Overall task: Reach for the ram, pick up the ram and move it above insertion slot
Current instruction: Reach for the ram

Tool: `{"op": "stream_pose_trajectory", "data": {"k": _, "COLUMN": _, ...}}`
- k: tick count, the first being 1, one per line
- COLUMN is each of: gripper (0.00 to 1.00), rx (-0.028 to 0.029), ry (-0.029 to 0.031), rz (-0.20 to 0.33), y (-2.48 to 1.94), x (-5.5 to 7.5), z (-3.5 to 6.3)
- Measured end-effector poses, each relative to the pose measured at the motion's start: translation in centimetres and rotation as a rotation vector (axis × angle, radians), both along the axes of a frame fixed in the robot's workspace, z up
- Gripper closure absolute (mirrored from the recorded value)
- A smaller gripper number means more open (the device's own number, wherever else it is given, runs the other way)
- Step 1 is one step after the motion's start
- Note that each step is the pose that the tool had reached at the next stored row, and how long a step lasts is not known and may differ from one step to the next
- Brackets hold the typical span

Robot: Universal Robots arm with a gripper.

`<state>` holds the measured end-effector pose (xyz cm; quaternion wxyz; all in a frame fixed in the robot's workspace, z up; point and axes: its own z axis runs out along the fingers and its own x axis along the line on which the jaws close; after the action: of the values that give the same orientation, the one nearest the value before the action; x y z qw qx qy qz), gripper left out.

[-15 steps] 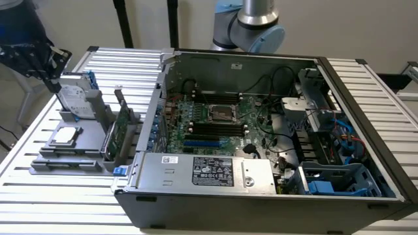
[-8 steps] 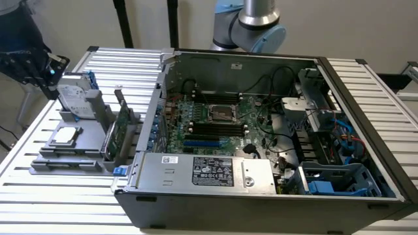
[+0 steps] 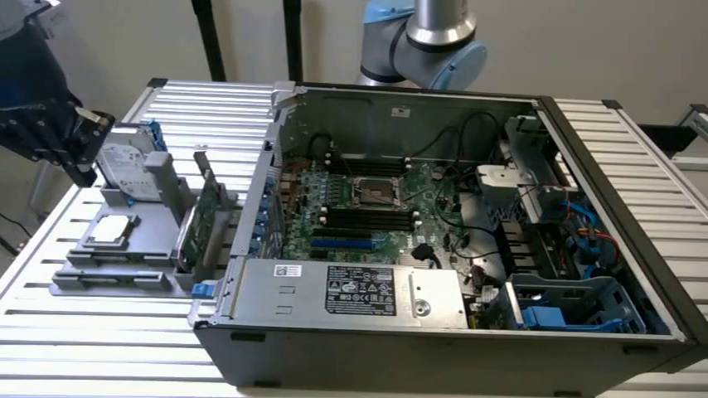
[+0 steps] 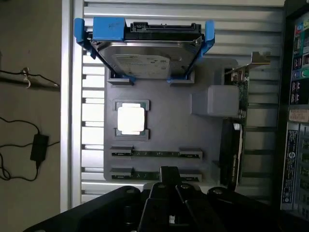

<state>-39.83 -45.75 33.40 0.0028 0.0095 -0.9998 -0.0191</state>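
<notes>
The tool (image 4: pixel 169 171) hung clenched and empty high over the gray holder (image 4: pixel 164 130), where the ram (image 4: pixel 155 153) stood edge-on in its slot. Jaws that shut could strike the stick's top edge instead of straddling it. A second stick (image 4: pixel 145 174) beside it was partly hidden by the tool

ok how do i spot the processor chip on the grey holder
Find the grey plastic holder beside the open dark computer case. On it, between the silver hard drive in blue brackets and two thin green sticks, lies the processor chip: flat, square, pale silver.
</notes>
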Motion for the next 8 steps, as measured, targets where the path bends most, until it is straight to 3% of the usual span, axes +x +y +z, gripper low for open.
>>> {"op": "stream_pose_trajectory", "data": {"k": 6, "gripper": 0.89, "rx": -0.0002, "ry": 0.0003, "rz": 0.000, "y": -2.12, "x": 0.6, "z": -0.39}}
{"op": "stream_pose_trajectory", "data": {"k": 8, "gripper": 0.89, "rx": -0.0002, "ry": 0.0008, "rz": 0.000, "y": -2.59, "x": 0.6, "z": -0.50}}
